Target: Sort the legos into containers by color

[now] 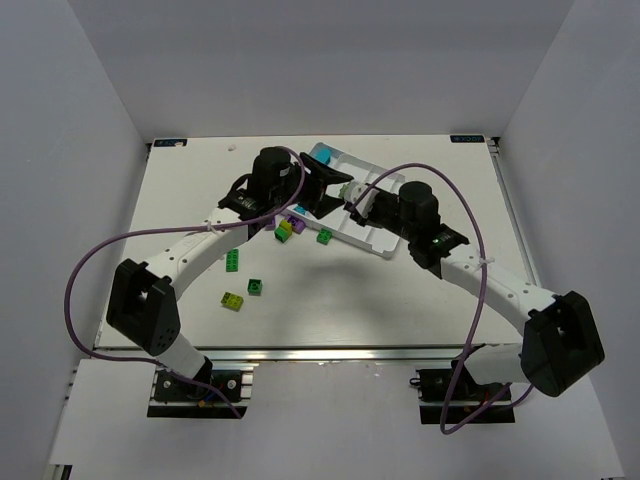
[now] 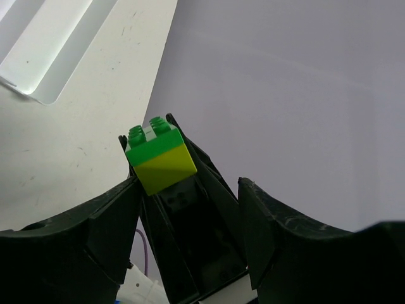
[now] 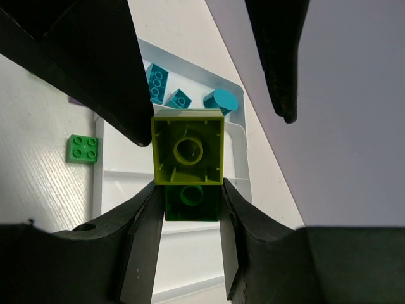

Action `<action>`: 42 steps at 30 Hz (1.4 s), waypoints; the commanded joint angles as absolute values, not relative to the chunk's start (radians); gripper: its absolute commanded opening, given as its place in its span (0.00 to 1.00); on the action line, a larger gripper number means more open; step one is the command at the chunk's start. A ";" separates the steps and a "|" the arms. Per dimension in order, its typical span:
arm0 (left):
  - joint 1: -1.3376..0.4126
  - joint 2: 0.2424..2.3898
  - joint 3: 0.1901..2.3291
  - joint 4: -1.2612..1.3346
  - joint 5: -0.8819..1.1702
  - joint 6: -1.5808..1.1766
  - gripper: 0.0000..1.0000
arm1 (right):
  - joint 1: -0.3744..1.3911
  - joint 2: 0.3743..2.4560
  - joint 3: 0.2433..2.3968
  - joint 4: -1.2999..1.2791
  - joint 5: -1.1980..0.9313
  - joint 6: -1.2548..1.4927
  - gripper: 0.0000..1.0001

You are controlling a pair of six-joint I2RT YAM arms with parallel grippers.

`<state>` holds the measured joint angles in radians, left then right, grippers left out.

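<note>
Above the white tray point(image 1: 378, 238) my right gripper point(image 1: 356, 200) is shut on a dark green brick point(image 3: 192, 204) with a yellow-green brick point(image 3: 187, 147) stuck to it. The left wrist view shows this stacked pair point(image 2: 158, 157) at the tip of my right fingers. My left gripper point(image 1: 338, 193) is open and straddles the pair. One left finger point(image 3: 88, 69) touches the yellow-green brick's corner, while the other point(image 3: 278, 57) stands apart. Three cyan bricks point(image 3: 179, 99) lie in the far compartment of the tray point(image 3: 243, 158).
Loose bricks lie on the table left of the tray: green ones point(image 1: 233, 260), point(image 1: 255, 287), point(image 1: 324, 237), a yellow-green one point(image 1: 232, 300), and a yellow and purple cluster point(image 1: 286, 228). Grey walls close in the table on three sides.
</note>
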<state>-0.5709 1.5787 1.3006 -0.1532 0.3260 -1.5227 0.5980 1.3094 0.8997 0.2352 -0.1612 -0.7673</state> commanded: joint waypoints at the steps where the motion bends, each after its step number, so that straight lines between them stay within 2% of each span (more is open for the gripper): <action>1: -0.571 1.528 1.302 -0.156 0.341 -1.536 0.71 | 0.604 1.316 0.953 0.270 -0.152 -0.772 0.00; 5: -0.558 1.519 1.296 -0.199 0.324 -1.488 0.71 | 0.585 1.330 1.005 0.174 -0.178 -0.732 0.00; 13: -0.491 1.457 1.315 -0.334 0.282 -1.133 0.72 | 0.492 1.370 1.216 -0.323 -0.607 -0.744 0.00; 17: -0.476 1.390 1.258 -0.235 0.301 -0.924 0.72 | 0.482 1.416 1.317 -0.536 -0.793 -0.787 0.00; 18: -0.476 1.375 1.243 -0.159 0.337 -0.884 0.72 | 0.480 1.431 1.368 -0.636 -0.860 -0.801 0.00; 24: -0.476 1.252 1.086 0.150 0.573 -0.583 0.72 | 0.480 1.554 1.520 -0.868 -1.029 -0.847 0.00; 34: -0.476 1.187 1.080 0.060 0.759 -0.258 0.81 | 0.480 1.701 1.707 -1.074 -1.157 -0.848 0.00; 38: -0.476 1.232 1.127 -0.020 0.810 -0.218 0.76 | 0.491 1.744 1.762 -1.185 -1.206 -0.920 0.00; 39: -0.476 1.241 1.135 -0.043 0.822 -0.215 0.71 | 0.492 1.753 1.781 -1.239 -1.221 -0.943 0.00; 42: -0.477 1.276 1.161 -0.061 0.862 -0.210 0.64 | 0.512 1.775 1.792 -1.304 -1.244 -0.997 0.00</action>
